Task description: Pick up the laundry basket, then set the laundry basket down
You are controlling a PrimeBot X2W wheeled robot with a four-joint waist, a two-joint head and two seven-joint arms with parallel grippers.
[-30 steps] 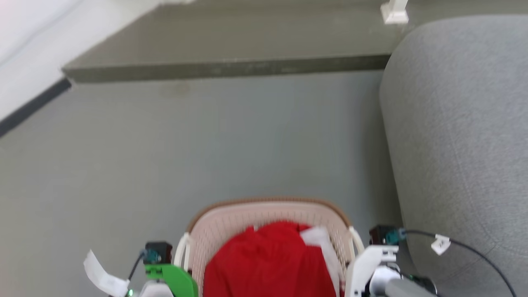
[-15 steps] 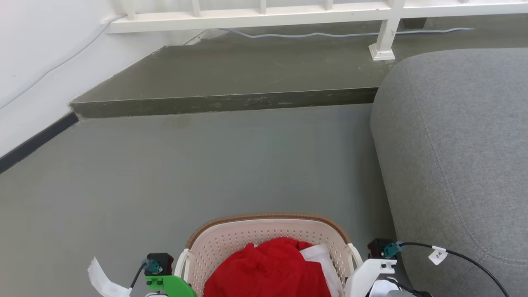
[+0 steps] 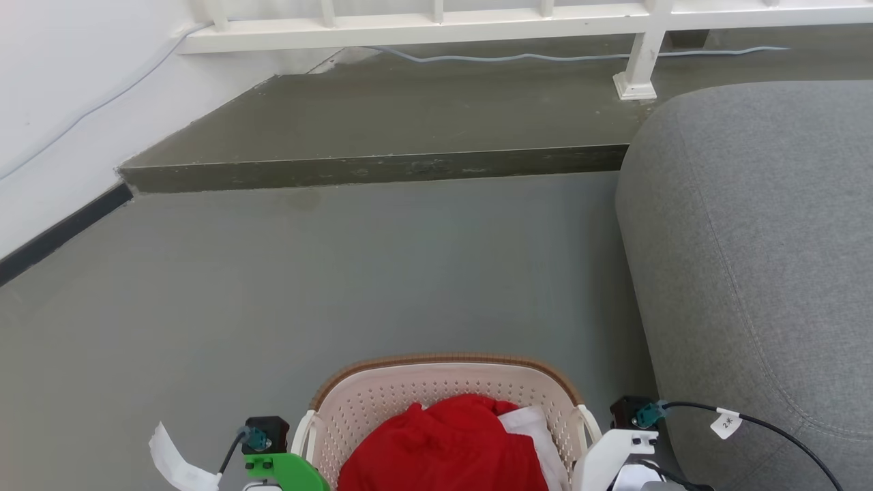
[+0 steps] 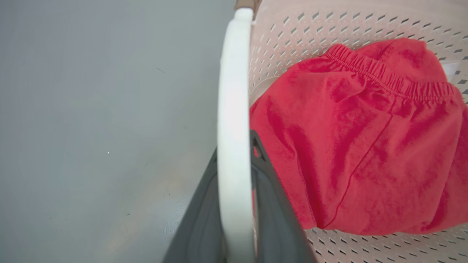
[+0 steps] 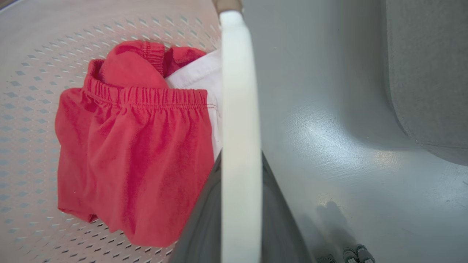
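Cream laundry basket (image 3: 423, 389) moved; left gripper (image 4: 236, 146), right gripper (image 5: 241, 157) clamped on its handles (image 4: 234, 73).

Laundry basket (image 3: 382, 402): small, cream-white perforated plastic, rounded-rectangular. Brown woven-look rim (image 3: 443, 357); white left handle (image 4: 234, 109) and right handle (image 5: 239, 128). Upright, mouth up, near centre over grey floor (image 3: 341, 273), just left of grey sofa (image 3: 750, 239). Contains red cloth (image 3: 443, 450) and white cloth (image 3: 535, 429).
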